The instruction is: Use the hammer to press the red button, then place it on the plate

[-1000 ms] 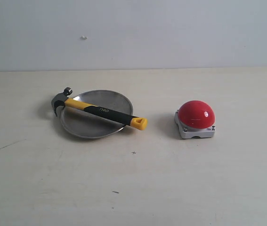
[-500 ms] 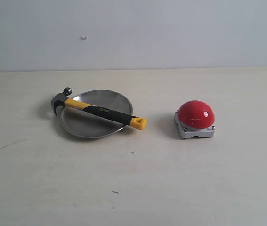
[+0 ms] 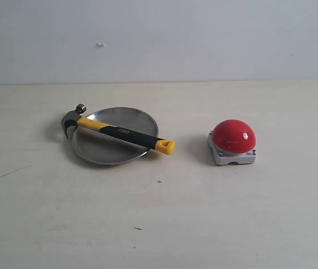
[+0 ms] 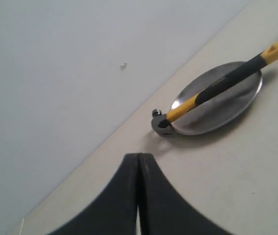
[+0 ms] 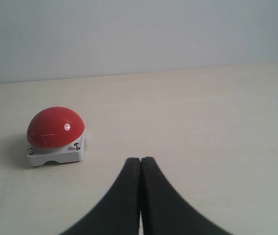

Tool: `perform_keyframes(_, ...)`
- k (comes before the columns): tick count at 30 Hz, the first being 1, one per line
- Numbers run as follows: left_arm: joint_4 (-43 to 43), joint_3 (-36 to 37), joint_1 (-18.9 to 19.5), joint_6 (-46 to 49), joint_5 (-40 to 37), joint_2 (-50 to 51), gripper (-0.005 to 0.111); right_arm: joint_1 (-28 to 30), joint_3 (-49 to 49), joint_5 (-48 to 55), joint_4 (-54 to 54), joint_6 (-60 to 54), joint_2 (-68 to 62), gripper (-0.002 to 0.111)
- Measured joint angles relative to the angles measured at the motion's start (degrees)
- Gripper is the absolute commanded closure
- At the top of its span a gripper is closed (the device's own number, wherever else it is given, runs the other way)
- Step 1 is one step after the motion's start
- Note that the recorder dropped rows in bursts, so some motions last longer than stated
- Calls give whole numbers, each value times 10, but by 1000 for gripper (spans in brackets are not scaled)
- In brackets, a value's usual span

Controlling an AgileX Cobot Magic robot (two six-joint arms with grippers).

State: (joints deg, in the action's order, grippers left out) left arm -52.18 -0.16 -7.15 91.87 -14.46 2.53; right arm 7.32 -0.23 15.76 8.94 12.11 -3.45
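Plate (image 3: 109, 152): brushed silver metal, shining and throwing back dull reflections.
Hammer (image 3: 119, 132): dark metal head gleaming faintly; handle looking like matt black rubber, with smooth yellow plastic at neck and end.
Red button (image 3: 234, 136): glossy plastic dome catching a highlight, sitting on a matt light-grey base with metal screws.
Table (image 3: 203, 216): pale and matt, showing light scuffs.

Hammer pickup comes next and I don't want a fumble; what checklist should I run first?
1. Hammer free to grasp, lying across the plate, head past its rim: ok.
2. Left gripper open for the grasp: not ok, shut and empty.
3. Right gripper clear of the red button: ok, shut, short of it.
4. Red button uncovered: ok.
5. Button already pressed: cannot tell.
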Motion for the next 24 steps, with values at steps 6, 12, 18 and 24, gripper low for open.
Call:
perform_keyframes(6, 62, 0, 0, -242, 52, 0, 107, 0, 0, 0, 0, 0, 0, 108)
perform_keyframes(12, 152, 0, 0, -602, 129, 0, 107, 0, 0, 0, 0, 0, 0, 108)
perform_keyframes(18, 334, 0, 0, -845, 134, 0, 107, 0, 0, 0, 0, 0, 0, 108)
perform_keyframes(24, 542, 0, 0, -957, 112, 0, 107, 0, 0, 0, 0, 0, 0, 108)
